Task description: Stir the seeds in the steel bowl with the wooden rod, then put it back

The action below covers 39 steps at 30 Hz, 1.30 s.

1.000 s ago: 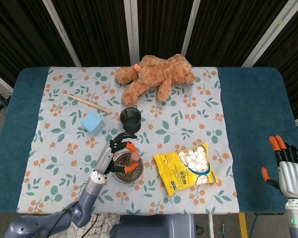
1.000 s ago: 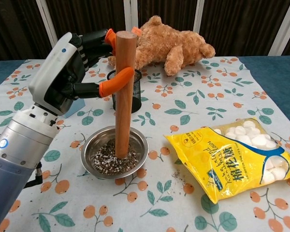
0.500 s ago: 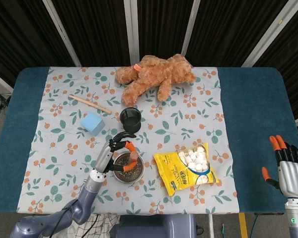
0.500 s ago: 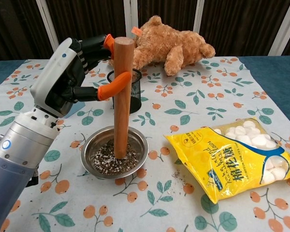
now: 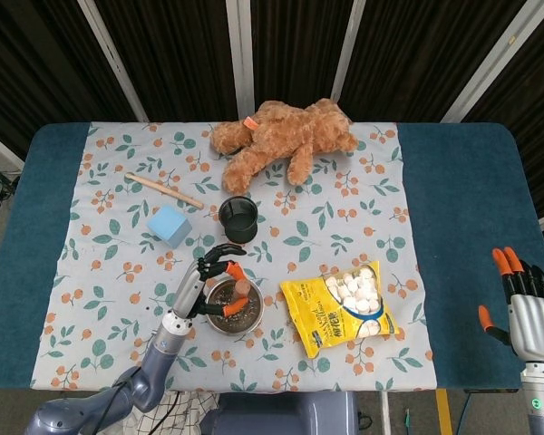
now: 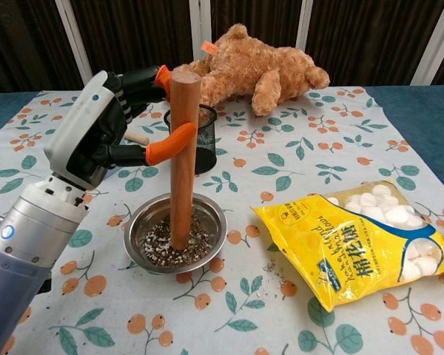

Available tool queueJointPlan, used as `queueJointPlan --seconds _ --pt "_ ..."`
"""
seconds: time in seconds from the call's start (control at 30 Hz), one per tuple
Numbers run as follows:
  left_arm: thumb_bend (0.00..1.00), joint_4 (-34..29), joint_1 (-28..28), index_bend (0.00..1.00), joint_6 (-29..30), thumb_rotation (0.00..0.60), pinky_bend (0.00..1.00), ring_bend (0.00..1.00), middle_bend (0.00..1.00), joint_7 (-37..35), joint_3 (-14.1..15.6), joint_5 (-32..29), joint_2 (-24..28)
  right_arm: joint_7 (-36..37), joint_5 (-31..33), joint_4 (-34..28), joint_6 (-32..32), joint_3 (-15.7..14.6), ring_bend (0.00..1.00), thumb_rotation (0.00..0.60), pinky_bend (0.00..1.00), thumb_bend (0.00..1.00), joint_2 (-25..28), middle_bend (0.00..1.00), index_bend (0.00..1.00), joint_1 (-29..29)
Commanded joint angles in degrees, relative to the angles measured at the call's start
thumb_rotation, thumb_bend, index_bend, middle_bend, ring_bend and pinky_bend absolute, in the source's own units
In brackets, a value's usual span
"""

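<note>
Lowest in the chest view, right of centre, lies a yellow bag of marshmallows point(image 6: 370, 251) on the floral tablecloth point(image 6: 296, 155). Left of it, at lower centre, sits the steel bowl point(image 6: 175, 242) with speckled seeds point(image 6: 157, 250) inside. The wooden rod point(image 6: 182, 159) stands upright in the bowl, its lower end in the seeds. The left hand point(image 6: 107, 126) at centre left holds the rod near its top between orange-tipped fingers point(image 6: 172, 140). Behind the rod stands a black mesh cup point(image 6: 203, 140). At top centre lies a brown teddy bear point(image 6: 259, 66). In the head view's lower right corner, the right hand point(image 5: 526, 313) is empty, fingers apart.
</note>
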Motion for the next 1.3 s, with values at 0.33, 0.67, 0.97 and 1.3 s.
queueJointPlan --seconds 0.33,0.67,0.97,1.3 --pt "0.79 1.1 0.5 0.59 0.3 0.600 0.22 0.27 0.68 -0.5 0.7 -0.2 -0.3 -0.1 0.0 0.1 0.1 0.0 0.00 0.600 0.00 0.42 -0.1 0.00 0.00 0.0" --pt "0.79 -1.2 -0.8 0.59 1.5 0.600 0.22 0.27 0.68 -0.3 -0.8 -0.6 0.4 -0.1 -0.1 0.1 0.2 -0.1 0.00 0.600 0.00 0.42 -0.2 0.00 0.00 -0.1" --pt "0.79 -3.5 -1.1 0.59 1.6 0.600 0.22 0.27 0.68 1.2 -0.5 -0.1 1.3 0.0 -0.2 0.1 0.1 -0.1 0.00 0.600 0.00 0.42 -0.1 0.00 0.00 -0.1" --pt "0.79 0.0 0.1 0.59 -0.1 0.600 0.23 0.27 0.68 0.1 1.1 -0.5 -0.5 0.0 0.0 0.1 -0.1 0.0 0.00 0.600 0.00 0.42 -0.1 0.00 0.00 0.0"
